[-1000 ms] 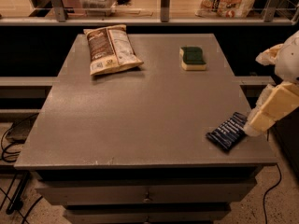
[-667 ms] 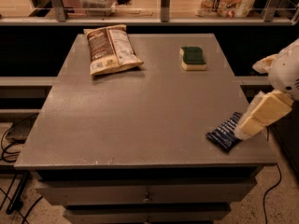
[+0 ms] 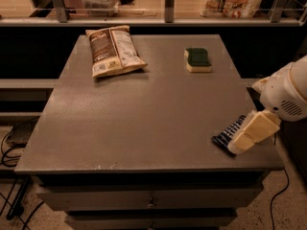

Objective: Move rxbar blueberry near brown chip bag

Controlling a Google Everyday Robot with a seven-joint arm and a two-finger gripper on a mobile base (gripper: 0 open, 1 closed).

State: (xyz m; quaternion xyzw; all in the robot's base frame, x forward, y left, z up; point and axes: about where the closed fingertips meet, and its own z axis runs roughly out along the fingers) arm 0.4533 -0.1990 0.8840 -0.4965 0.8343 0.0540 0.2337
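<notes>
At the table's (image 3: pixel 144 128) right front corner the gripper (image 3: pixel 240 145) meets the blue bar (image 3: pixel 228 132) for pickup, its jaws open and not yet holding it; next, carry it toward the chip bag (image 3: pixel 114 49).

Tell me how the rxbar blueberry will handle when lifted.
The rxbar blueberry lies flat and thin, so it is probably light and unlikely to roll. With the hand over it by the right edge of the table, a push might drop it.

Three things on the tabletop (image 3: pixel 144 123) — one brown chip bag (image 3: pixel 114 49), one rxbar blueberry (image 3: pixel 227 133), one green-and-yellow sponge (image 3: pixel 197 60). Just one pincer (image 3: pixel 239 145) too — down at the near right corner, over the bar.
</notes>
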